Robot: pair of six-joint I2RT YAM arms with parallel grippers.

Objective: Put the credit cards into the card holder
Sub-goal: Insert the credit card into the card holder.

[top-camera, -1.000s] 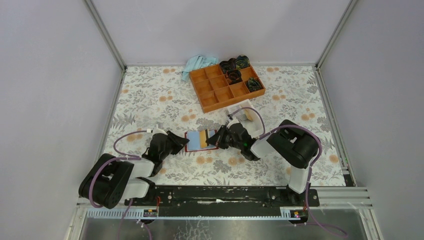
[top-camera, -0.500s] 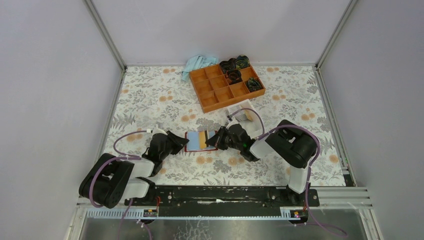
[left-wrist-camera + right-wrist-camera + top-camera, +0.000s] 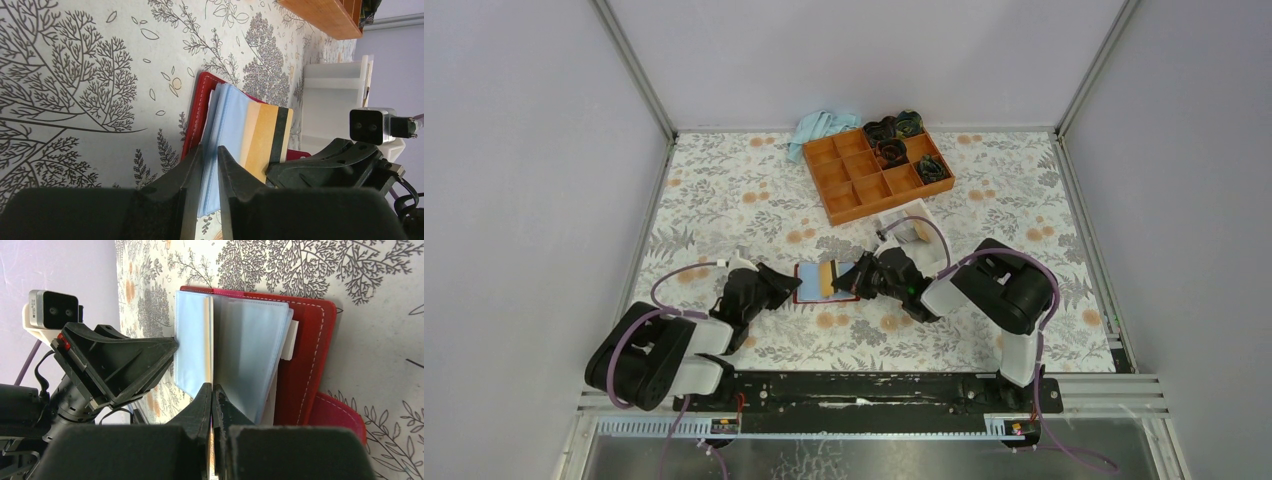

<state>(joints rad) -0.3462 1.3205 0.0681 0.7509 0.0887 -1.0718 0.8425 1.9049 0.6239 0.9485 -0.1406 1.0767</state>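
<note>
Lying open on the floral table [image 3: 724, 190] between the two arms, the card holder [image 3: 306, 355] shows its dark-red cover underneath and its pale inner leaves fanned on top. The left gripper [image 3: 209, 150] reaches in from the holder's left edge with its fingers drawn narrow, and a light-blue leaf sits pinched in the slim gap between them. Whether that leaf is a pocket or a card cannot be told. The right gripper [image 3: 211, 387] comes in from the opposite side, its fingers almost together on the thin edge of a tan-gold card [image 3: 262, 135]. This card has a dark stripe and lies partly over the light-blue layer inside the holder. In the top view the two grippers sit close together, facing each other across the holder. A whitish clear box [image 3: 911, 228] stands just behind the right gripper. Farther back are an orange tray [image 3: 834, 175] and a blue cloth [image 3: 819, 127].
</note>
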